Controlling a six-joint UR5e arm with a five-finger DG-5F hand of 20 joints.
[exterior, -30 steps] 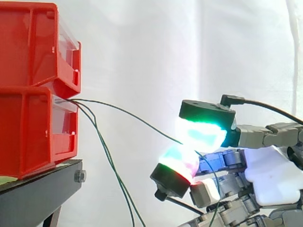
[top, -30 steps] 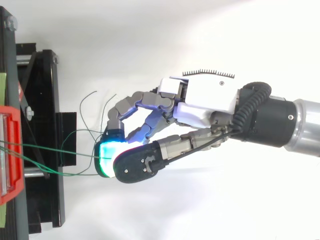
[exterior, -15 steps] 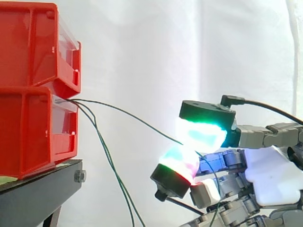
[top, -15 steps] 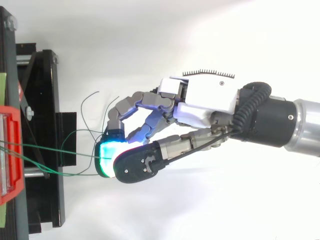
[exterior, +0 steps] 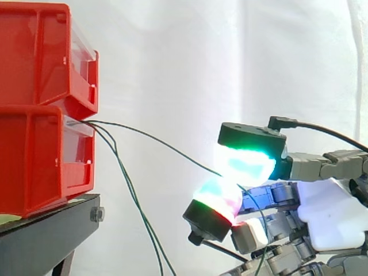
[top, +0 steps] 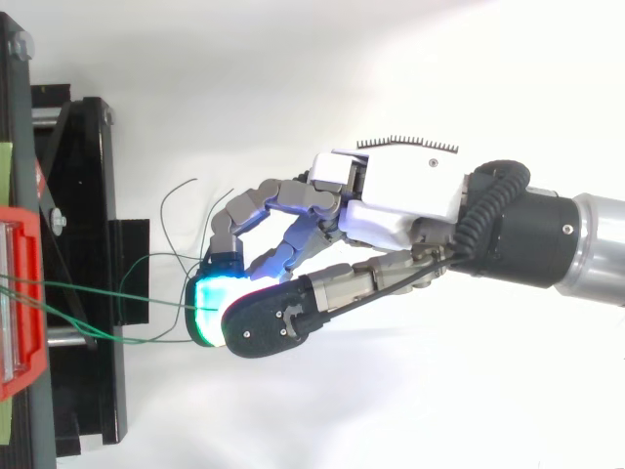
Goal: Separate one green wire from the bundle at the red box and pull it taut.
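Our hand reaches in from the right with its glowing pads closed, one above the other, on a single green wire.

We count three green strands in the side view. All of them leave the same spot at the top front edge of the lower red bin. The pinched one runs across to the pads in a shallow downward curve, not quite straight, and its tail drops past the palm. The two loose wires hang down beneath it, clear of the hand.

We count two bins, the upper red bin stacked on the lower, both on one black stand before the white curtain. Each bin has a clear front panel. Apart from the wires coming out, we cannot tell what lies inside.

From above we see what the side view hides: the arm lying level across the work, the other fingers curled in beside the pinch, and two free wire ends curling off near the fingertips. The side view gives us the stacking; from above the bins read as one red edge at the left.
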